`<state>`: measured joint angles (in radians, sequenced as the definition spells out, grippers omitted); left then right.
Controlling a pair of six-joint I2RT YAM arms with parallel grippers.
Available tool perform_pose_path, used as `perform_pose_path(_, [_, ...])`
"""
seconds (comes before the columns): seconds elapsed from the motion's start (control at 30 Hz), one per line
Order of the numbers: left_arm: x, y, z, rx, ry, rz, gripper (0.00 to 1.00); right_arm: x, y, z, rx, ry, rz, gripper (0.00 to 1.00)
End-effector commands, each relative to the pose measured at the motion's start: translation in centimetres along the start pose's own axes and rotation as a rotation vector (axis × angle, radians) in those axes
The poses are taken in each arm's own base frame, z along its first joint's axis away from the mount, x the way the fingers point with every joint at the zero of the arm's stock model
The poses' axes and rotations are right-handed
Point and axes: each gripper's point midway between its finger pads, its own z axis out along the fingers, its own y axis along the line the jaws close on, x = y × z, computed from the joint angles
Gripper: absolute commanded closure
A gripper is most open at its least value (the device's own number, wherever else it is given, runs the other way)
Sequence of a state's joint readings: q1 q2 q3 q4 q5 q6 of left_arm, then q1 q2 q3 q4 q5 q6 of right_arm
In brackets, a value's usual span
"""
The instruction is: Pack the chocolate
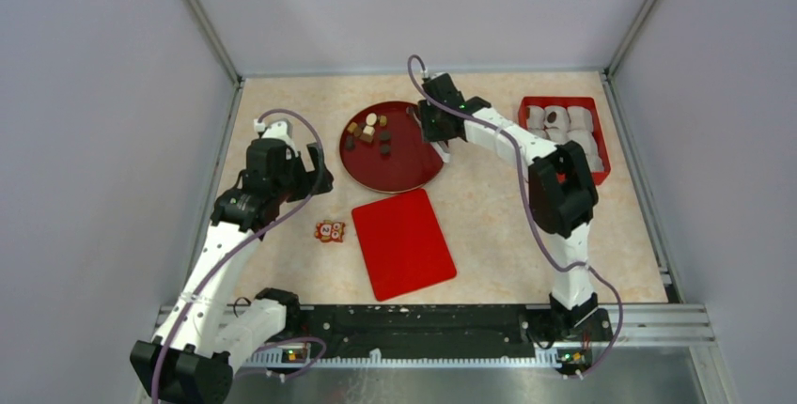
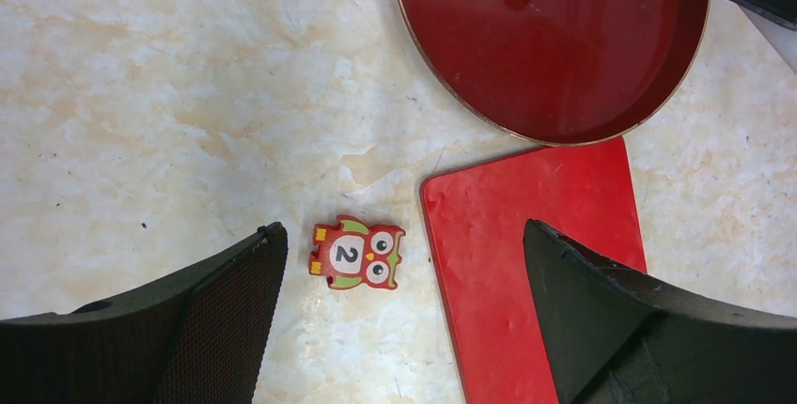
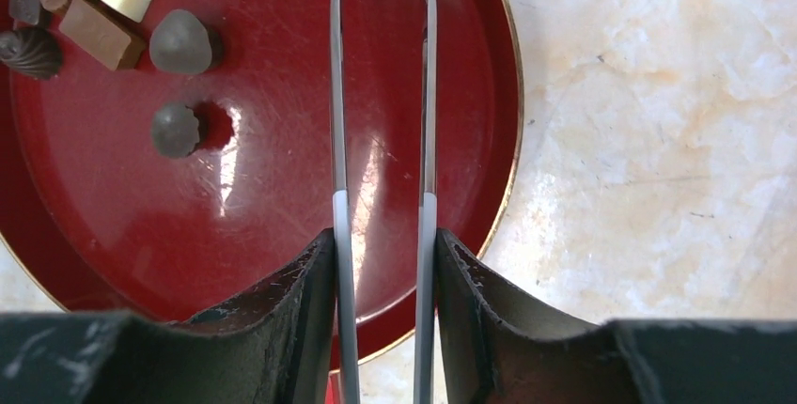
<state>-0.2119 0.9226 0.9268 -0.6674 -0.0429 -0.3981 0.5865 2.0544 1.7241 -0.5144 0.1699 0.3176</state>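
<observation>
- Right fingers are seen clenched on thin tweezers, whose blades are stretched ahead over a round red plate.
- The chocolate is clustered on that plate, ahead and left of these fingers, apart from the blades.
- Left fingers are held released, spread wide above the desk; an owl packet is seen between them, and a red mat by the right-hand one.
</observation>
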Motion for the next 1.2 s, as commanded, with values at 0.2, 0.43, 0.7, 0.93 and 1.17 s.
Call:
perform_pose_path(0.2, [-1.8,-0.3,-0.8,0.005,-0.056,-0.005,0.01,-3.8,1.9,1.2,-0.06,-0.078,0.038,0.61])
perform_pose_path(0.43, [-1.9,-0.2,-1.1,-0.003,-0.059,-0.002,0.01,-3.7,1.9,2.0,-0.051,-0.061,0.021,0.64])
perform_pose_path(0.7, [-1.9,-0.2,-1.2,0.002,-0.059,-0.002,0.01,-3.5,1.7,1.1,-0.054,-0.07,0.025,0.85])
perform_pose_path(0.93, [-1.9,-0.2,-1.5,-0.001,-0.063,-0.001,0.01,-4.9,0.2,-3.4,-0.012,-0.138,0.029,1.0])
perform_pose_path(1.17, [-1.5,-0.3,-1.3,0.011,-0.052,0.002,0.01,-5.7,-5.1,-11.4,-0.042,-0.252,0.151,1.0])
